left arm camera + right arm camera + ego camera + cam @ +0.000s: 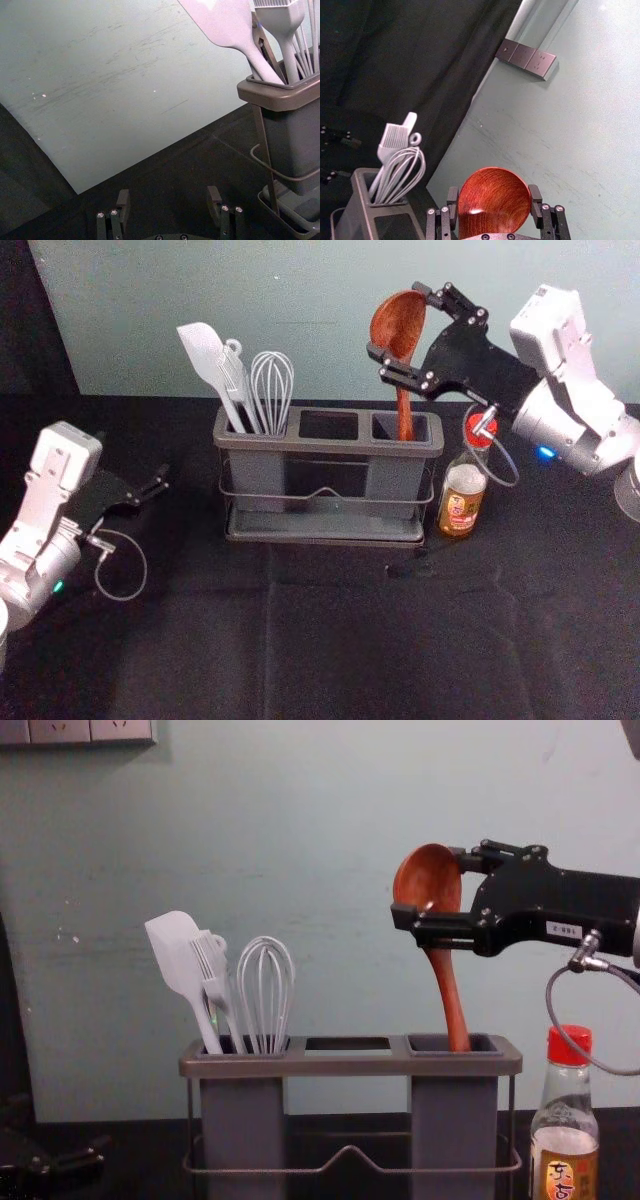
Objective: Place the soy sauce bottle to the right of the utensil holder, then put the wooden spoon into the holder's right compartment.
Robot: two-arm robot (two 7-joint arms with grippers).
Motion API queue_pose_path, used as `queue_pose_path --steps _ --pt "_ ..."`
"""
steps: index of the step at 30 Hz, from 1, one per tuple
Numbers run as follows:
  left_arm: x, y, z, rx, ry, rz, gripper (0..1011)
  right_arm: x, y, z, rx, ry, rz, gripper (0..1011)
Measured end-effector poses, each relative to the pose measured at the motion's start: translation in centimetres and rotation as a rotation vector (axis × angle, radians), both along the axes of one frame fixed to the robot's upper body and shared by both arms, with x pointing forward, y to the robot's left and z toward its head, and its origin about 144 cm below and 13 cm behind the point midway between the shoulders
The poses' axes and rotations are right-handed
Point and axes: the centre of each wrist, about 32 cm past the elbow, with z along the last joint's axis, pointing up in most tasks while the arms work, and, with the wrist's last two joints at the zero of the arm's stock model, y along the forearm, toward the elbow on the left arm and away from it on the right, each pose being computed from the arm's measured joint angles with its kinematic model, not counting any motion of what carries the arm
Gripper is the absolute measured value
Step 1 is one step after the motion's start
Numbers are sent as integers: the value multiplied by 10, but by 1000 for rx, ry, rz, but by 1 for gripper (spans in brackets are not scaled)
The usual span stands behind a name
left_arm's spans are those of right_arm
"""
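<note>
Left of the holder, the left pincer [168, 195] idles with its fingers spread wide. The clear glass soy sauce bottle with a red cap [465, 490] stands upright just beside the grey utensil holder [350, 1065], on its right. Over the holder's right compartment [427, 428], the right pincer [431, 885], on the nearer arm, is closed to the bowl's width and seems to grip it. The reddish-brown wooden spoon [447, 985] lies between its fingers, bowl up, handle pointing steeply down inside, slightly tilted; lowering along that line, then letting go, should finish it.

The handle tip of the wooden spoon [399, 332] is hidden inside the right compartment [392, 480] of the utensil holder [330, 446], and the chest view's lower edge crops the soy sauce bottle [463, 490].
</note>
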Motion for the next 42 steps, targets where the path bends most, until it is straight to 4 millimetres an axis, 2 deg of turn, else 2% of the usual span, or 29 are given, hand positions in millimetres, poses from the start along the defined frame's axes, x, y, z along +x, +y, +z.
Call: queue_pose_path --steps 23,42 --pt "0 0 0 0 0 0 1005 -21 -4 -25 -11 35 5 855" --pt "0 0 0 0 0 0 1005 -24 -4 -36 -9 92 -4 855"
